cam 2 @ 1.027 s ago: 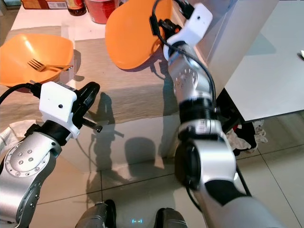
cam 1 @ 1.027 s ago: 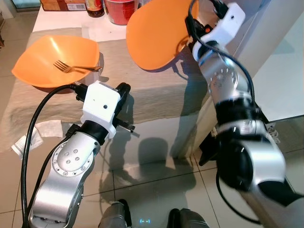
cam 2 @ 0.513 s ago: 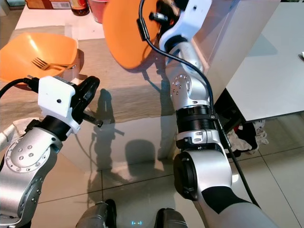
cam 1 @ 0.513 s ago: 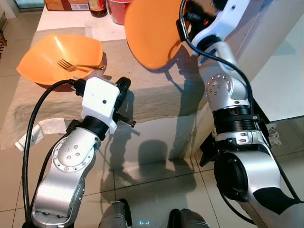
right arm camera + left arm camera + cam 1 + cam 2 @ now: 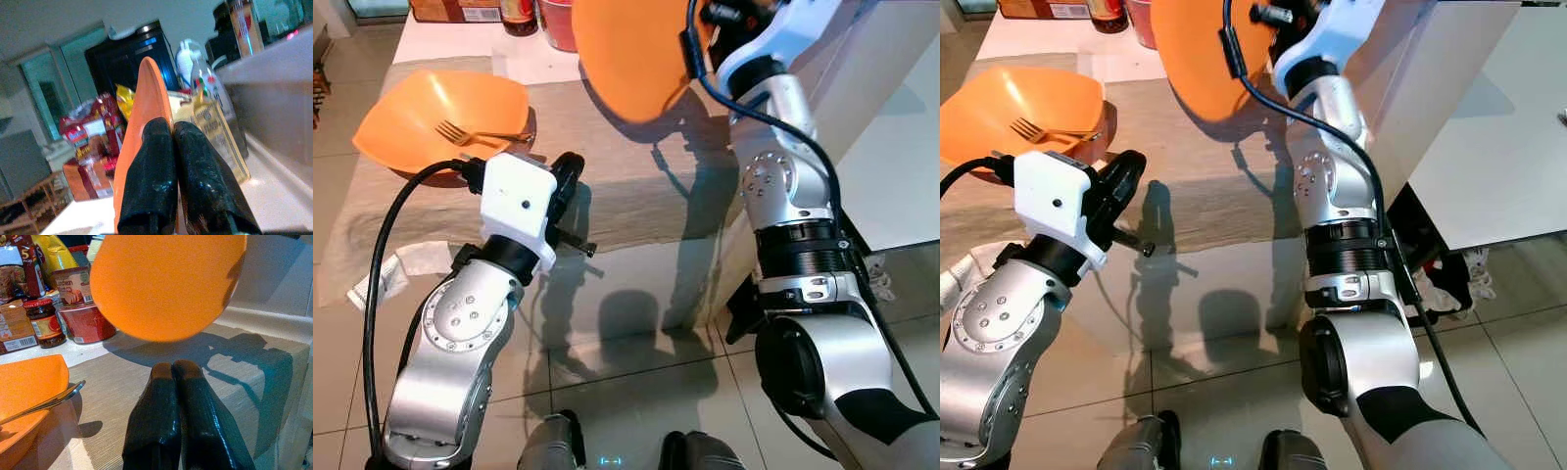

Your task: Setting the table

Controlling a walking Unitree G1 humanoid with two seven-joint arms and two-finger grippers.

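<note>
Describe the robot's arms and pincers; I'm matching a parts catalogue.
Both arms are silver metal with black ribbed joint bands and round bolted housings. White boxy wrist modules carry thick black cables. The left pincer and right pincer each have two long, glossy black textured fingers.

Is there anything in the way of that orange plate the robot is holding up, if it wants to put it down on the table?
Nothing visible blocks it. The right gripper holds the orange plate by its rim, up above the beige runner, which is bare beneath it. The orange bowl, with its fork, lies well off to the left.
</note>
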